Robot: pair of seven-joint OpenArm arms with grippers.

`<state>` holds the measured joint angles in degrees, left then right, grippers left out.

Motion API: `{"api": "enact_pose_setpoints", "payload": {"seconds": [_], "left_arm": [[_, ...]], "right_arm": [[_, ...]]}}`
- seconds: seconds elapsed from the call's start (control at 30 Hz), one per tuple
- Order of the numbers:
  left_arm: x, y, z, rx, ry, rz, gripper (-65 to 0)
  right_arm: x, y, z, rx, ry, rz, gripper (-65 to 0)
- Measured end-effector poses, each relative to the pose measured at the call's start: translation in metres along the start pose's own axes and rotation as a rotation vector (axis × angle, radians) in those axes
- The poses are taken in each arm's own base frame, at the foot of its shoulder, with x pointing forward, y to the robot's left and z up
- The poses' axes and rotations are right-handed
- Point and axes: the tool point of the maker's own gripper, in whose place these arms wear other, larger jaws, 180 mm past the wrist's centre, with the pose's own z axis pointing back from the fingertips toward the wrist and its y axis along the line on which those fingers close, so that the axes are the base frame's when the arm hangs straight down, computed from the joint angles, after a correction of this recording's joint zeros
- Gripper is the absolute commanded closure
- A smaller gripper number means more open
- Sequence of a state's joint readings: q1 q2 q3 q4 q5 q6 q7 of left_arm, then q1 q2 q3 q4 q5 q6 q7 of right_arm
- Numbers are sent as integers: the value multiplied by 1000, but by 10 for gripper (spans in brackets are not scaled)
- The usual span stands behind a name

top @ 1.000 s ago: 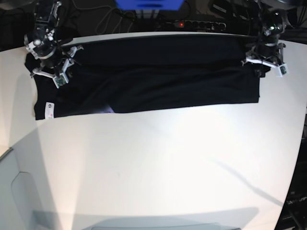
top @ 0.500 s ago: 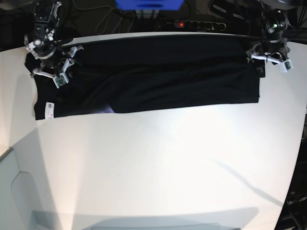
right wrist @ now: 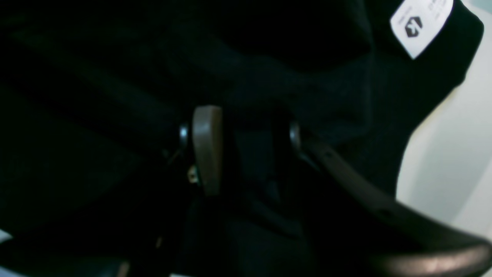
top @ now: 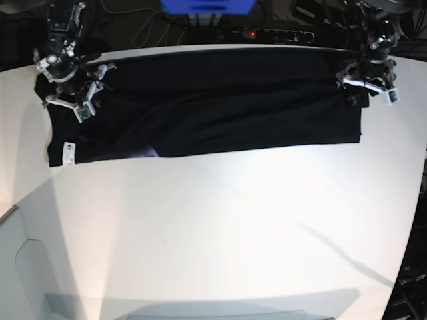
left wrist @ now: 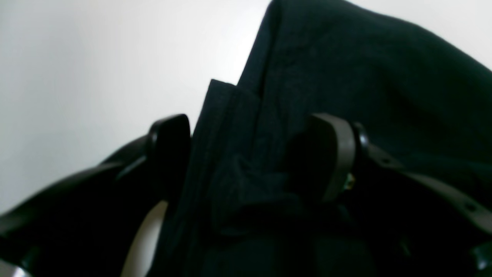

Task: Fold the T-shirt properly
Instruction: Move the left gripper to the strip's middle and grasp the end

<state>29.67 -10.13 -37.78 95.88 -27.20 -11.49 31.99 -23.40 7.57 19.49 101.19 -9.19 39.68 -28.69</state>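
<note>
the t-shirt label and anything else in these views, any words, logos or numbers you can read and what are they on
White label on the T-shirt: a dark hexagon logo with a pale mark inside; the small print beside it is too blurred to read.
The same label in the base view: too small to read.
Nothing else in these views carries readable words or numbers.

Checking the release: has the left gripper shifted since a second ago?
Yes. The left gripper sits slightly farther back, closer to the power strip.

Dark curved fingers [left wrist: 169, 146] with tan pads [right wrist: 207, 148] are being shown by both wrist views; white brackets and black arm housings are being seen overhead.
</note>
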Motion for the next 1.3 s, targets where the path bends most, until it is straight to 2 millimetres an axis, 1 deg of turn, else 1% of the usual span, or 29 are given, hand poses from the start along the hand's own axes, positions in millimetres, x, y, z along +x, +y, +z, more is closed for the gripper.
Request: {"api": "enact_pose_setpoints", "payload": {"seconds": [0.07,0.13,0.23,0.33,0.37,0.43,0.57,0.67,0.73,0.87,0.93,0.97,1.1,1.17,1.23,1.27,1.3], "left_arm": [[-4,2,-2,0,9,4,-449],[-15,7,-5,10,35,18,-449],[-17,14,-9,15,26,27,-449],[-14,16,-14,23,18,37,-447],[-13,15,-15,22,14,37,-437],[-12,14,-14,20,12,36,-380],[-14,13,-14,15,18,46,-187],[-15,14,-15,12,21,53,-72],[-14,10,-16,-1,20,55,0],[-11,8,-17,-1,16,49,-1],[-9,6,-14,3,26,38,0],[-7,3,-10,3,25,28,0],[23,-20,13,-33,-75,-18,0],[38,-40,26,-72,-130,-34,0],[48,-54,38,-92,-171,-35,0],[50,-64,41,-108,-188,-32,0],[48,-78,43,-138,-190,-31,0]], "right_arm": [[0,0,0,0,0,0,-229],[0,0,0,0,0,0,-229],[0,0,0,0,-1,-1,-229],[2,-1,0,0,-4,-1,-229],[2,-2,-1,-3,-1,-1,-229],[3,-3,-2,-5,0,1,-229],[4,-3,-2,-5,-2,0,-229],[4,-3,-2,-4,-3,-1,-229],[4,-2,-2,-4,-2,0,-229],[4,-2,-2,-4,-2,0,-229],[6,-4,-3,-7,-6,1,-229],[9,-5,-4,-10,-8,0,-229],[12,-7,-6,-14,-8,3,-229],[11,-7,-6,-13,-9,2,-229],[13,-8,-6,-14,-12,2,-229],[14,-8,-6,-15,-13,3,-229],[15,-8,-7,-18,-11,4,-229]]}}
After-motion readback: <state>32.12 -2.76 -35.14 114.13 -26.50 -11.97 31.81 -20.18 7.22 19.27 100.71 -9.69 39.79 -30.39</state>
